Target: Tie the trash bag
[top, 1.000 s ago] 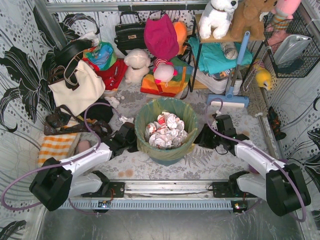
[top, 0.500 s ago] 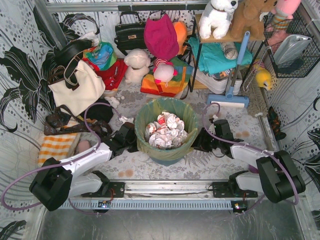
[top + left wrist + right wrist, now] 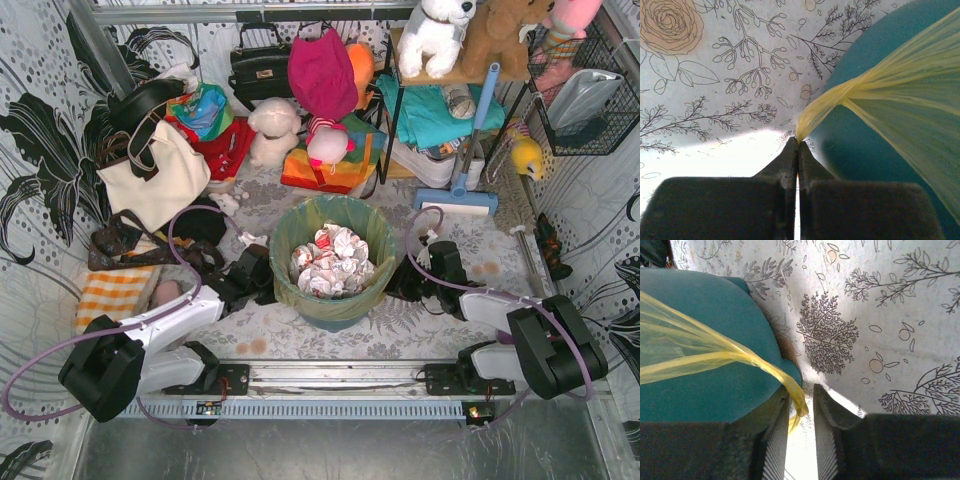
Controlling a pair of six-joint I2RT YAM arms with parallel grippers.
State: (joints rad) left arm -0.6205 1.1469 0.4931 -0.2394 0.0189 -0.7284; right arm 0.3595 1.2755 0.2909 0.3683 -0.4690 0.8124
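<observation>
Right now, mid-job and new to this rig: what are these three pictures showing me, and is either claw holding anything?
Two robot arms are bolted at the table's near edge. The overhead picture looks down on them; the other two come from a camera on each wrist. Between the arms stands a teal bin lined with a yellow trash bag and full of crumpled paper. The left gripper is shut, pinching a twisted corner of the bag. The right gripper has a strand between its fingers, which stand apart, not clamped.
</observation>
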